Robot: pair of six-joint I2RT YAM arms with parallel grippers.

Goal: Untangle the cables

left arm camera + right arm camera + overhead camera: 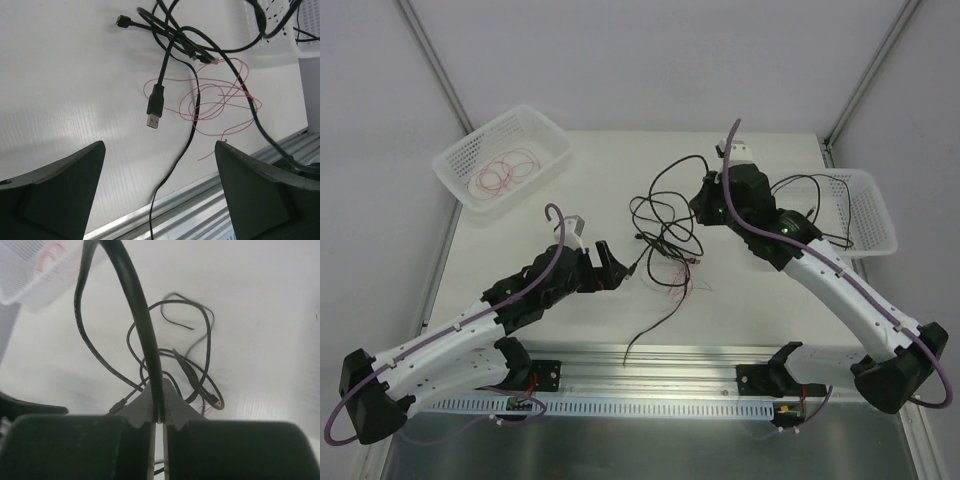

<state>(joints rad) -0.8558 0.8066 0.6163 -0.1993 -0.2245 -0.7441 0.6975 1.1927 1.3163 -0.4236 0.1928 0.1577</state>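
Observation:
The cables [665,228] lie in a loose tangle mid-table: several black leads over thin red wire [678,275]. My right gripper [703,205] hovers at the tangle's right edge. In the right wrist view, the right gripper [158,402] is shut on one black cable [136,297], which arches up and away from the pinched fingertips. My left gripper [616,266] stands open just left of the tangle. In the left wrist view, the left gripper [160,145] holds nothing; a black USB plug [155,111] and red wire loops [220,100] lie beyond it.
A white basket [545,130] at the back left holds coiled red wire [500,170]. A second white basket [880,215] at the right holds a black cable loop. An aluminium rail [650,358] runs along the table's near edge, and one black lead trails down toward it.

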